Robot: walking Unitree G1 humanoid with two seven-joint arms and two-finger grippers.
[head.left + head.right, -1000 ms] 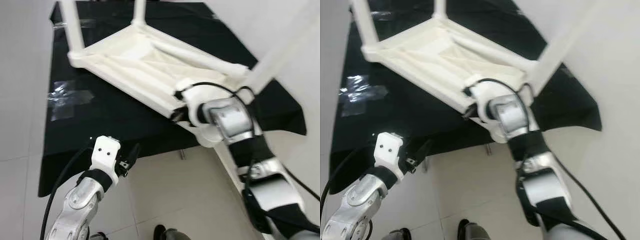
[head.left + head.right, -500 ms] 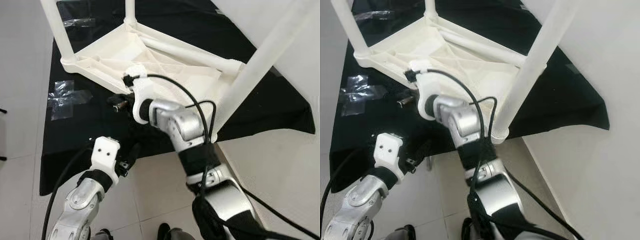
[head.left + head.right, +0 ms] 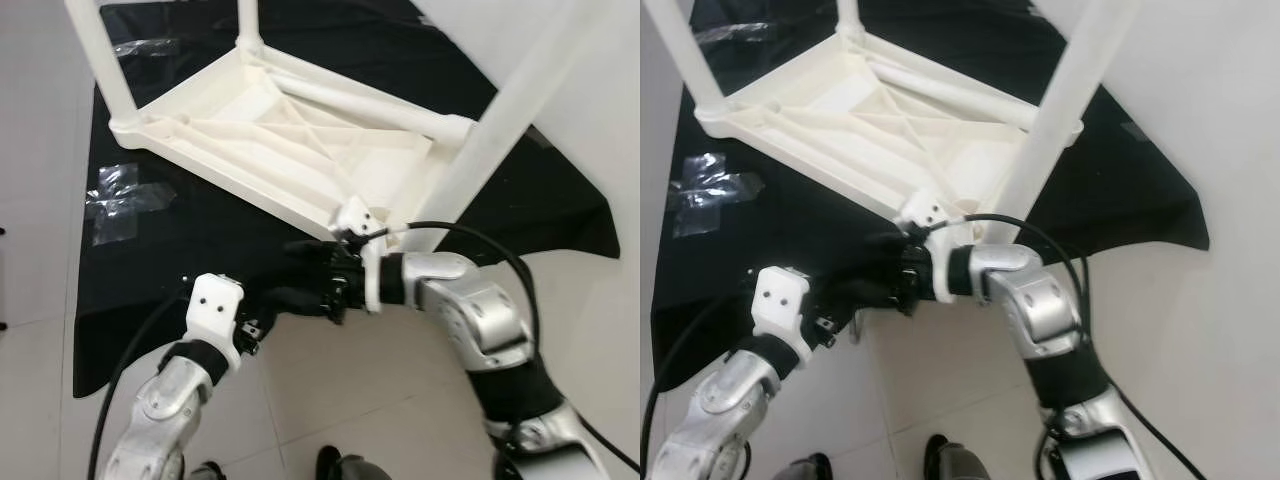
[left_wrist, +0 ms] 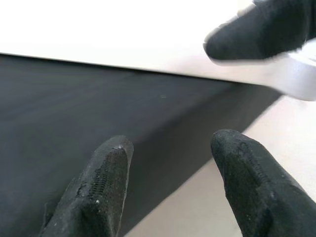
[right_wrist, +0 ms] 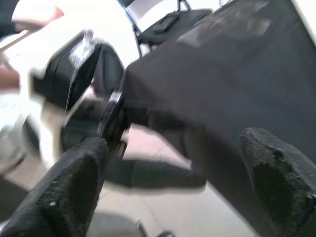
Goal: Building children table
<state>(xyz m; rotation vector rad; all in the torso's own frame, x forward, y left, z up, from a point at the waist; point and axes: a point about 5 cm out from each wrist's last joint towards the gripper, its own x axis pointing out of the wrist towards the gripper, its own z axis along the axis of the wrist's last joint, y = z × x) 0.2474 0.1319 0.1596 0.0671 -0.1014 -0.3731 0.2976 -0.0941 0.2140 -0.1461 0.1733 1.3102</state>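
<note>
Since half a second ago, my right gripper [image 3: 290,285] has swung off the upturned white table [image 3: 290,135] to the near edge of the black cloth [image 3: 190,250], fingers spread. Just beside it, my left gripper [image 3: 255,325] hovers, fingers [image 4: 98,192] parted, gripping nothing.

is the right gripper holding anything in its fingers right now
No: in the right wrist view the right gripper has its two black fingers spread wide with nothing between them, hovering by the edge of the black cloth.
</note>
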